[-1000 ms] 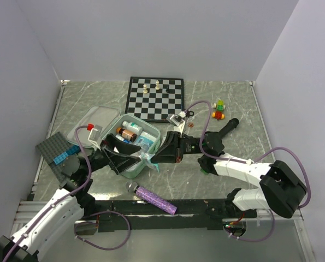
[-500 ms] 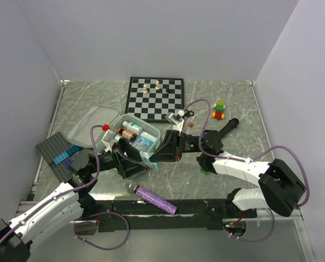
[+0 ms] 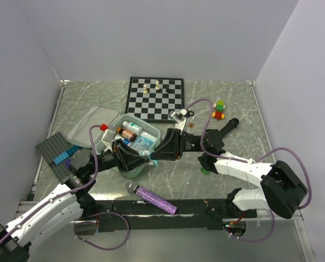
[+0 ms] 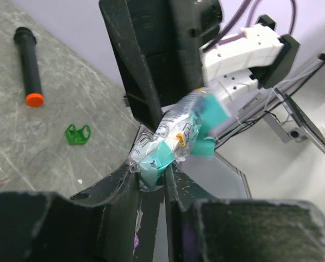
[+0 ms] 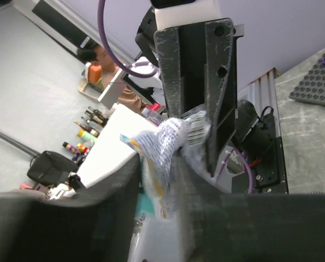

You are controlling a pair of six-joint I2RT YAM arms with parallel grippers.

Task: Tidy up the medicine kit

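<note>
Pinches a clear packet (image 4: 176,136) with left gripper (image 4: 153,180) as right gripper (image 5: 162,158) opens to let go, at open medicine kit's (image 3: 136,119) near corner.

The left arm (image 3: 47,210) is reaching up from the lower left of the top view, and the right arm (image 3: 244,169) is stretching in low from the right. The left gripper (image 3: 145,156) and right gripper (image 3: 154,155) are meeting tip to tip at centre, the left pinching one clear packet (image 4: 176,139) as the right releases it
</note>
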